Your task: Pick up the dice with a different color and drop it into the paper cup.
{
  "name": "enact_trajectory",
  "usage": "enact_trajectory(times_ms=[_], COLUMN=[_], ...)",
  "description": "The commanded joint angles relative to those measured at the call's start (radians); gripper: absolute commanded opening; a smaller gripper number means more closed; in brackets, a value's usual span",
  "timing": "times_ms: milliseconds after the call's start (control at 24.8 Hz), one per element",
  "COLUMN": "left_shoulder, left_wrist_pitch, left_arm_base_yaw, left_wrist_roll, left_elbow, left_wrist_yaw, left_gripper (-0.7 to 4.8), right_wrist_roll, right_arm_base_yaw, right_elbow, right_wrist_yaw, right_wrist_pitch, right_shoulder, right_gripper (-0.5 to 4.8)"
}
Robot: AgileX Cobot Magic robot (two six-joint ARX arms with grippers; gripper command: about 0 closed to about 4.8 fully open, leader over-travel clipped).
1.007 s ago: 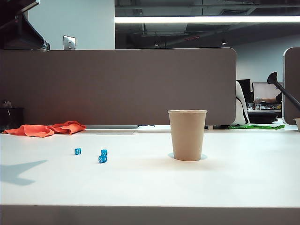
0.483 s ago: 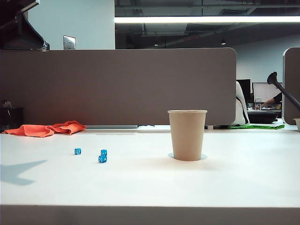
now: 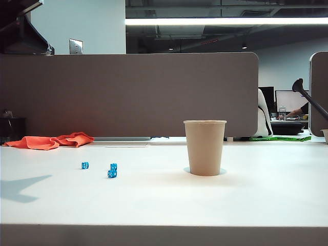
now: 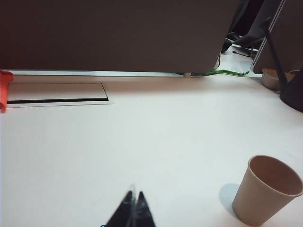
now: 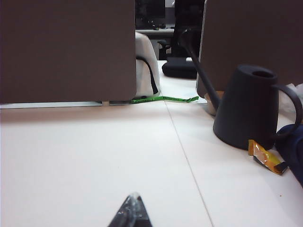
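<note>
The tan paper cup (image 3: 205, 148) stands upright on the white table, right of centre in the exterior view. The dice with a different color is not in view in any frame. Three small blue dice (image 3: 111, 173) lie left of the cup, two close together and one (image 3: 85, 165) apart. My left gripper (image 4: 134, 195) is shut with nothing in it, hanging above bare table to the left of the paper cup (image 4: 267, 191). My right gripper (image 5: 134, 195) is shut and empty over bare table. Only my left gripper shows in the exterior view.
An orange cloth (image 3: 51, 141) lies at the back left by a grey partition (image 3: 128, 95). A black watering can (image 5: 248, 106) and an orange wrapper (image 5: 265, 158) sit on the table to the right of my right gripper. An arm's shadow (image 3: 20, 187) falls at the left.
</note>
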Motion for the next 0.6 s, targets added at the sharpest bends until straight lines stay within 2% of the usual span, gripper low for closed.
enact_trajectory(times_ms=[40,201,362,604], left_shoulder=[-0.002,-0.002,-0.002,-0.002], left_wrist_pitch=[0.018,0.018,0.018,0.018], left_arm_base_yaw=[0.000,0.000,0.000,0.000], left_wrist_roll=[-0.003,-0.002,-0.002,-0.002], left_elbow=[0.005,0.005,0.005,0.005], left_wrist_yaw=[0.000,0.000,0.000,0.000], left_gripper=[-0.06,-0.06,-0.06,-0.06], right_wrist_roll=[-0.005,-0.012,-0.107,-0.101], right_arm_base_yaw=[0.001,0.001,0.000,-0.024], right_elbow=[-0.040,-0.066,-0.068,-0.067], right_wrist_yaw=[-0.024,-0.060,-0.102,-0.186], right_wrist_pitch=[0.088,0.092,0.106,0.104], right_shoulder=[-0.022,-0.030,-0.029,-0.031], right_gripper=[-0.02,-0.02,-0.02,-0.02])
